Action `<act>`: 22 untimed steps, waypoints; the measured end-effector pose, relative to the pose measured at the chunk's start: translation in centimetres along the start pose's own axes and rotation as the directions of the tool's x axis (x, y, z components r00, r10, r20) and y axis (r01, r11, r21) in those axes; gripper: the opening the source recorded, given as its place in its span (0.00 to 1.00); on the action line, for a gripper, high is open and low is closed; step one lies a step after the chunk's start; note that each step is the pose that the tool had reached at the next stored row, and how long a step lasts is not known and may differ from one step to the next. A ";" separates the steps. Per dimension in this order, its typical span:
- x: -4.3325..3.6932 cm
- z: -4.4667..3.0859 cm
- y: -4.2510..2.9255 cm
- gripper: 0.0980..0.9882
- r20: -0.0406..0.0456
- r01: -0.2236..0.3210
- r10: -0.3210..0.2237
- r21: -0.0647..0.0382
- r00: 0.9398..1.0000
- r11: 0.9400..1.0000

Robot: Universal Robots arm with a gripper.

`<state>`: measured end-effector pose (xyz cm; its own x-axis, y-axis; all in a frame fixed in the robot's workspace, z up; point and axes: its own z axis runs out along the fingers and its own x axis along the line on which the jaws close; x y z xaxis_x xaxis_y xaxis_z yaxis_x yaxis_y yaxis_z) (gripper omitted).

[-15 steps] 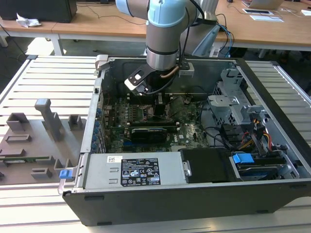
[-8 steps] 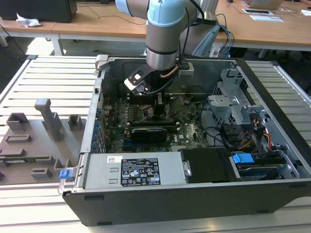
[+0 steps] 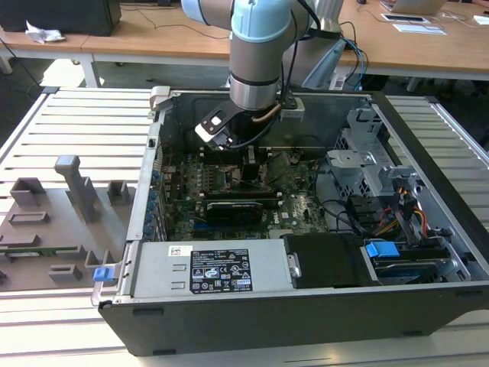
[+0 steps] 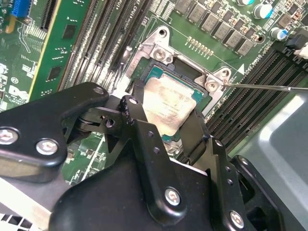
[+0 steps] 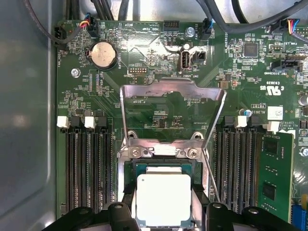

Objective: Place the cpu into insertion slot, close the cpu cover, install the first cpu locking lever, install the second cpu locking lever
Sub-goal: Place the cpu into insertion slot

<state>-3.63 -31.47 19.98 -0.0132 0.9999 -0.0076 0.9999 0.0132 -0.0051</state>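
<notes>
The cpu (image 5: 163, 199) (image 4: 168, 101) is a silvery square chip lying flat in the insertion slot (image 5: 163, 166) of the green motherboard (image 3: 298, 206). My gripper (image 5: 163, 209) (image 4: 166, 120) (image 3: 248, 157) reaches down into the computer case. Its black fingers (image 4: 137, 113) press against two opposite edges of the chip, shut on it. The cpu cover (image 5: 173, 90) stands swung up and open behind the slot, hinged at the slot's far edge. A thin wire locking lever (image 5: 211, 175) (image 4: 264, 87) juts out, raised, beside the slot.
Rows of black memory slots (image 5: 89, 168) flank the socket, with a green memory stick (image 5: 274, 178) on one side. A long black card (image 3: 237, 206), the power supply (image 3: 206, 267) and a drive cage (image 3: 374, 160) crowd the case. A grey fixture board (image 3: 61, 222) lies at the exterior view's left.
</notes>
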 end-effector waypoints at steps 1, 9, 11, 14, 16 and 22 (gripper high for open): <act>0.00 0.03 0.00 0.50 -0.001 0.000 0.000 0.000 1.000 1.000; 0.00 0.27 -0.02 0.50 -0.002 0.000 0.000 0.000 1.000 1.000; 0.00 0.30 -0.02 0.50 -0.003 0.000 0.000 0.000 1.000 1.000; 0.00 0.30 -0.02 0.50 -0.003 0.000 0.000 0.000 1.000 1.000; 0.03 0.35 -0.01 0.50 -0.005 0.000 0.000 -0.001 1.000 1.000; -0.03 0.32 -0.02 0.58 -0.003 0.000 0.000 0.000 1.000 1.000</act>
<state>-3.66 -31.51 19.66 -0.0132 0.9999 -0.0049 0.9999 0.0132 -0.0049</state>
